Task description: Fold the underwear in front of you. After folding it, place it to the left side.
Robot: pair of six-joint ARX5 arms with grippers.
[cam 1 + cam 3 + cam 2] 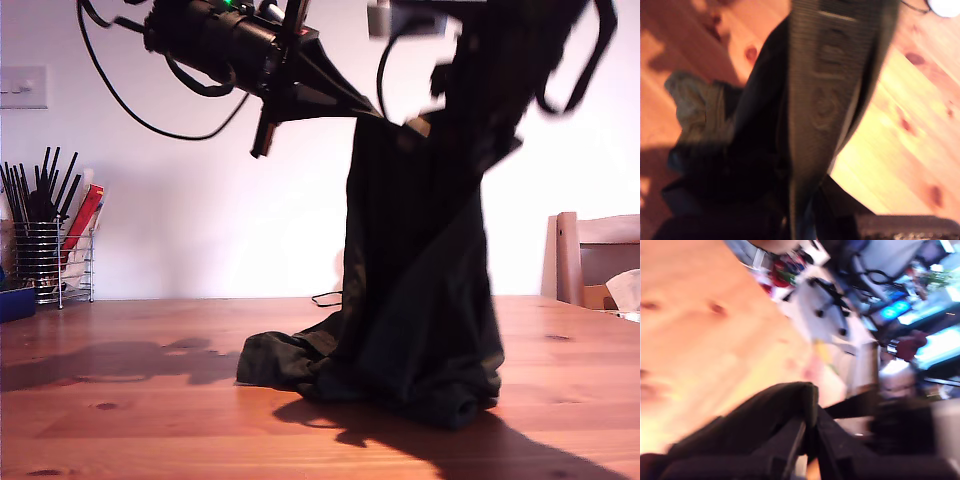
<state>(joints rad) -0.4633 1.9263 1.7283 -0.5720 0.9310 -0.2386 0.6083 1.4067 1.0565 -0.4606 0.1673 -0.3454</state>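
The underwear [420, 300], dark and near-black, hangs as a tall drape from two arms at the top of the exterior view, and its lower end is bunched on the wooden table [120, 410]. One arm [225, 45] holds a stretched upper edge from the exterior view's left. The other arm [490, 50], blurred, holds the top at the exterior view's right. My first gripper [810, 440] is shut on dark cloth [755, 425]. My second gripper [800, 210] is shut on the wide waistband [830, 75], with the underwear's lower part crumpled on the table below.
A wire basket [55, 265] of black utensils and a blue object [15, 300] stand at the exterior view's left. A wooden chair [590, 255] is at its right, and a thin cable [325, 297] lies behind the cloth. A white round object [945, 6] sits on the table.
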